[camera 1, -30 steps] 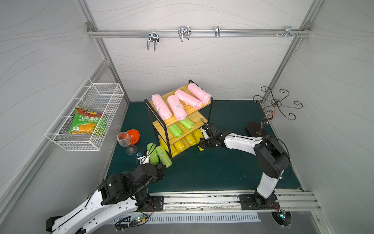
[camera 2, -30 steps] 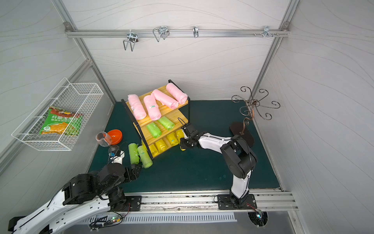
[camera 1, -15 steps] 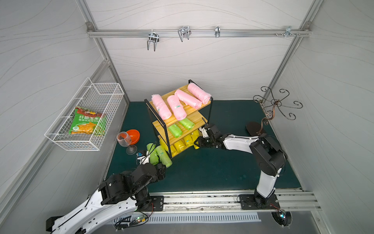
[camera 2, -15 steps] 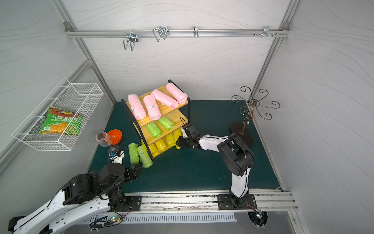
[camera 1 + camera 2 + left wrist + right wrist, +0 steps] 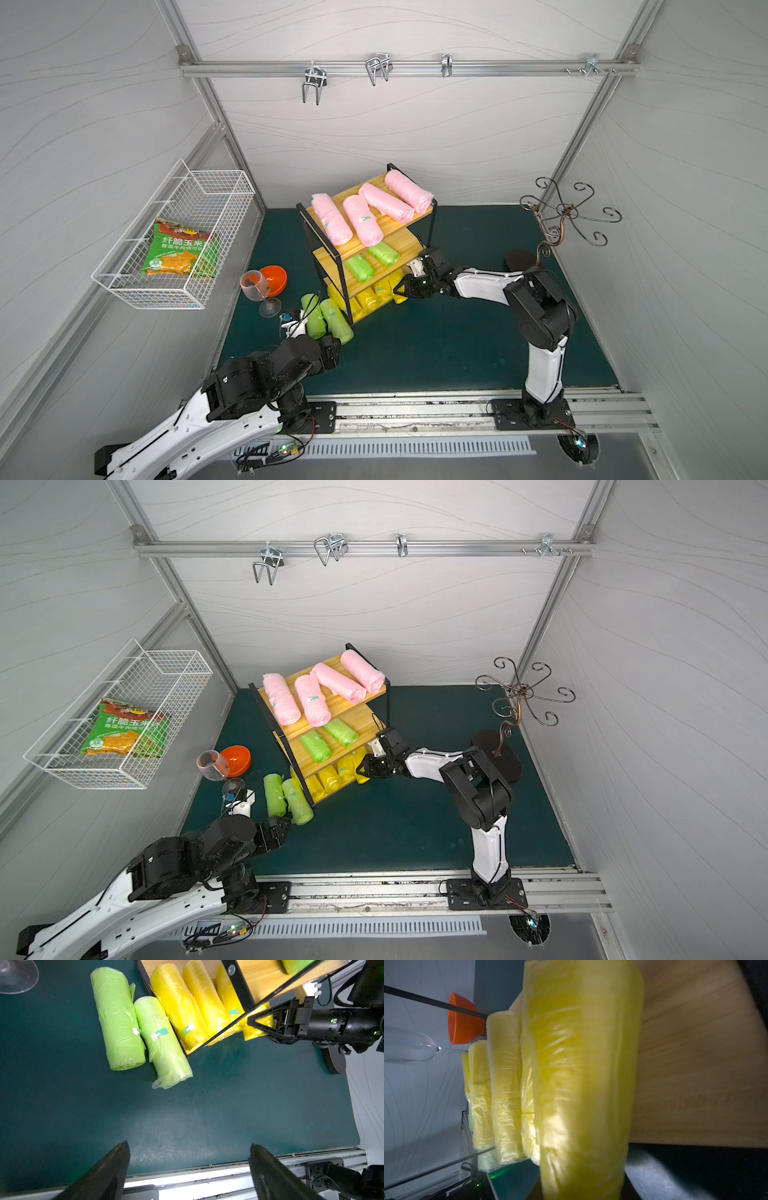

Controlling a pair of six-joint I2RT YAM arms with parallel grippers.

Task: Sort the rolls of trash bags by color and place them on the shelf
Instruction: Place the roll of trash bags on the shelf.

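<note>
My right pincer pinches the fourth yellow roll at the shelf's bottom tier, beside three stored yellow rolls. Four pink rolls fill the top, and two shelved green rolls lie on the middle. Two loose green rolls remain beside the shelf, my left pincer spread wide near them.

Green mat before shelf open; green rolls, wine glass crowd its left end.

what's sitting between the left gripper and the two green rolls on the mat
Nothing visible. In the left wrist view, only bare mat lies between the open left gripper and the two green rolls lying beside the shelf.
</note>
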